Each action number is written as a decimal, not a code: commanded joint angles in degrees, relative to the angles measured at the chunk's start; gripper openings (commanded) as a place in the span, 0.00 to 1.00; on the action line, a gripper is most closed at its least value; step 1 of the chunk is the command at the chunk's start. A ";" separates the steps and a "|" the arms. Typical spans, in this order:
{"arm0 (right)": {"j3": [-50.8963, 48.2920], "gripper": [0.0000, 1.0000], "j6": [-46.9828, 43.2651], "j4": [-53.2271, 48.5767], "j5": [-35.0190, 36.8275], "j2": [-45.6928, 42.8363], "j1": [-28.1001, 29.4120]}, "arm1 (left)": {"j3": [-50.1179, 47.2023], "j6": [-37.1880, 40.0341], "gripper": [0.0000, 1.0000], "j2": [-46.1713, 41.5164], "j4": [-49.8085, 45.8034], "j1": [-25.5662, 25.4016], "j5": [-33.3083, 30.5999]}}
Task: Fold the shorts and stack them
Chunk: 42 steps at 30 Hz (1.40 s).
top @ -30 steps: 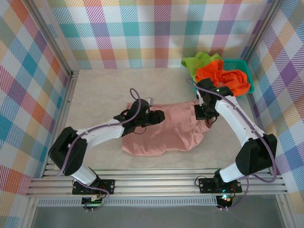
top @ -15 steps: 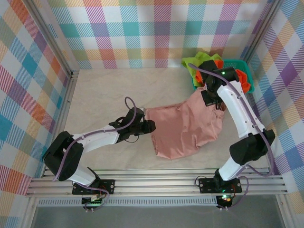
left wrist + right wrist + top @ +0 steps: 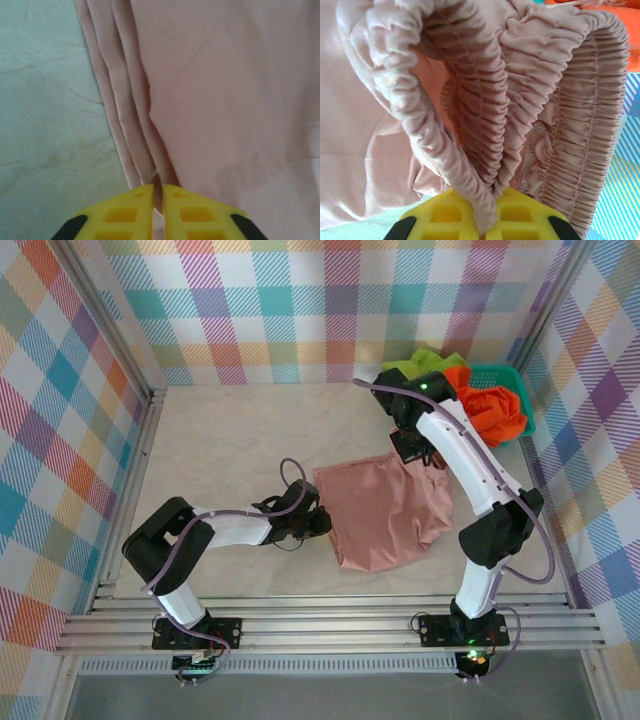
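Found the pink shorts (image 3: 385, 510) lying part-folded on the pale counter (image 3: 230, 440), between the two arms. Saw the left end effector (image 3: 322, 523) low at the garment's left edge, closed to a thin slit on the stacked folds of pink cloth there. Saw the right end effector (image 3: 415, 452) at the far corner of the same garment, pinched tight on the gathered waistband (image 3: 485, 115), with elastic ruffles bunched and looped above its yellow fingers (image 3: 445, 215).

Counted three garments in all: the pink shorts on the counter, plus the orange shorts (image 3: 490, 410) and the green shorts (image 3: 420, 365) heaped in and over one teal basket (image 3: 505, 370) at the far right corner. Counted two arms and two end effectors, both occupied with the one pink garment.

Judged the fabric light, soft and limp, with no stiffness to hold a crease unaided, so likely to sag and slide wherever left unsupported. Judged the thick elastic waistband the surest hold, bulky enough not to slip. Rated the hem corners next best, taken through every layer at once so as not to peel the fold apart. Reckoned on two holds set well apart to keep the cloth taut. Judged the pink fold unfinished, with nothing stacked yet.
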 commanded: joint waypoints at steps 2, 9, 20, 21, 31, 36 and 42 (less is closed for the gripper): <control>3.37 0.00 4.10 -3.71 1.37 2.46 3.42 | 0.95 -1.13 0.07 1.95 3.01 -1.03 0.70; 6.84 0.00 8.41 -4.10 -2.35 7.31 8.54 | 0.76 -1.87 0.02 3.53 4.19 -1.46 0.48; 7.79 0.00 12.48 -0.25 -10.42 15.28 15.25 | 0.62 -2.31 0.02 4.11 5.14 -1.68 0.27; 7.37 0.00 12.57 0.53 -11.18 15.72 15.66 | 0.57 -2.29 0.02 4.11 5.15 -1.69 0.26; -0.02 0.00 12.84 8.05 -17.92 17.61 16.17 | -0.30 -2.68 0.06 2.73 5.15 -1.75 -0.77; -2.83 0.02 12.80 11.07 -20.40 18.25 16.16 | -1.00 -2.91 0.13 0.67 4.29 -1.68 -2.10; -4.18 0.17 12.41 14.85 -26.21 18.85 16.17 | -4.93 -4.71 0.24 -6.69 0.44 -1.72 -8.69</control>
